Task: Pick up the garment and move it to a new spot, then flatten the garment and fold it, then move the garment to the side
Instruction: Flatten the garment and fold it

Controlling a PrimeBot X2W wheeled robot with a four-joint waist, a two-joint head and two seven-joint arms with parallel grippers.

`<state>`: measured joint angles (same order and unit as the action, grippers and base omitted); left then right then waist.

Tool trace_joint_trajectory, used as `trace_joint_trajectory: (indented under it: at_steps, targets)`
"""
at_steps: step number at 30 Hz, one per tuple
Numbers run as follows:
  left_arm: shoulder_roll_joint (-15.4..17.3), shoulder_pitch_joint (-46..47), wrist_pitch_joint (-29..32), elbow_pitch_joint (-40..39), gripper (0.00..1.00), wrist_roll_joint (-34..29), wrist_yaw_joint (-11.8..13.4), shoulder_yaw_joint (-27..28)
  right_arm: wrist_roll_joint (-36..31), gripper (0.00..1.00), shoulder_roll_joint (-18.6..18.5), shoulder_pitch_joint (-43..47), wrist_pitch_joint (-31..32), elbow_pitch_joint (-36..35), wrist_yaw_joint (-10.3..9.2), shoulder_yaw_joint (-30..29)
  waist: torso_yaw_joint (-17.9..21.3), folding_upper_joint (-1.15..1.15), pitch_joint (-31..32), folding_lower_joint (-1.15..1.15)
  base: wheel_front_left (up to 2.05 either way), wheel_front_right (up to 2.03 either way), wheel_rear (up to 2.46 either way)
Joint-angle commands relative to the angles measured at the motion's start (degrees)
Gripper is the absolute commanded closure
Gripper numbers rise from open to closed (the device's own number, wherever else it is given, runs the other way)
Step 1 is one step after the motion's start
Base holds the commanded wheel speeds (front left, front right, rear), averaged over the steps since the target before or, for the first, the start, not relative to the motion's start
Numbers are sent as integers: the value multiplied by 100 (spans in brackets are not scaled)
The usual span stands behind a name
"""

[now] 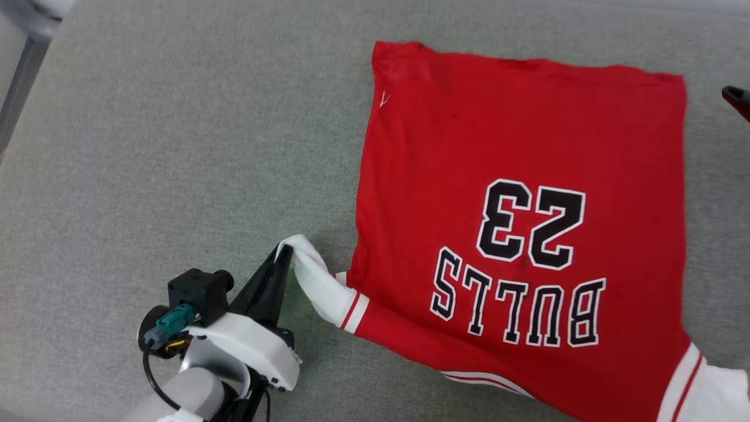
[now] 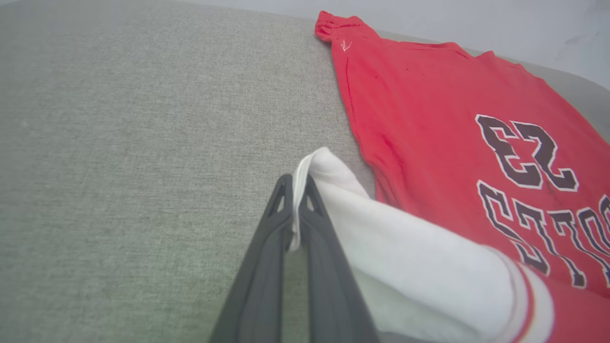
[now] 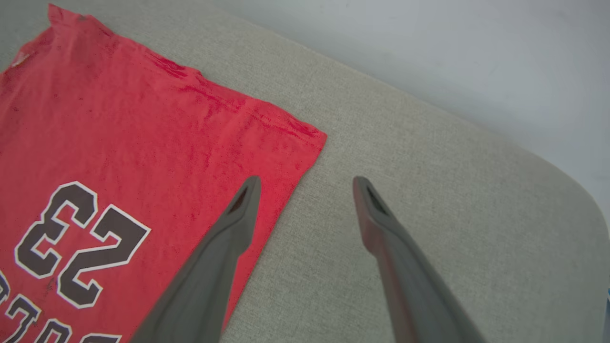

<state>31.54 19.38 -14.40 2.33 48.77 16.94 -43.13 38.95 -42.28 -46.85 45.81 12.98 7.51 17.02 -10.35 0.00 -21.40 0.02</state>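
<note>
Two tools work at the garment (image 1: 515, 146). The left tool (image 1: 285, 253) is pressed together on the tip of the white sleeve (image 1: 319, 287), drawn out from the garment's left side. The right tool (image 3: 307, 186) stands spread astride the garment's right edge, holding nothing. The garment lies flat, lettering up, on the grey counter (image 1: 176, 146).

Red garment (image 1: 527, 146) w/ white sleeve (image 1: 319, 287), blk lettering (image 1: 515, 305).
</note>
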Motion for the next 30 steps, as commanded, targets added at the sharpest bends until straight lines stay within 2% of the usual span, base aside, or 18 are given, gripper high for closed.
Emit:
trace_joint_trajectory:
  at_steps: [1, 6, 11, 17, 23, 24, 25, 30]
  targets:
    - [-33, 113, -47, 17, 100, -35, -23, 0, 30, 0, -29, -131, 156, 49, -5, 63, -170, 0, -265, -2, 0, 0, 0]
    - [-267, 375, -53, 128, 100, -184, -157, -23, 55, 0, -18, -877, 1050, 586, -5, 242, -345, 0, -607, -2, 0, 0, 0]
    - [-521, 549, -75, 304, 100, -282, -317, 7, -82, 0, 69, -1275, 1370, 1008, -5, 272, -514, 0, -861, -2, 0, 0, 0]
    - [-808, 664, -74, 498, 100, -431, -508, 84, -221, 0, 1, -1057, 1485, 1347, -5, 475, -684, 0, -1068, -2, 0, 0, 0]
    - [-999, 637, -77, 644, 100, -599, -673, 258, -60, 0, 63, -597, 1486, 1558, -4, 704, -745, 0, -1116, -2, 0, 0, 0]
    - [-1023, 622, -77, 668, 100, -626, -703, 289, -55, 63, 60, -601, 1413, 1555, -4, 696, -744, 0, -1110, -2, 0, 0, 0]
    - [-1047, 604, -78, 694, 100, -641, -728, 319, -66, 100, 48, -614, 1342, 1552, -4, 707, -742, 0, -1091, -2, 0, 0, 0]
    - [-1112, 491, -78, 813, 100, -745, -835, 483, -57, 100, -45, -918, 891, 1456, -6, 725, -664, 0, -931, -2, 0, 0, 0]
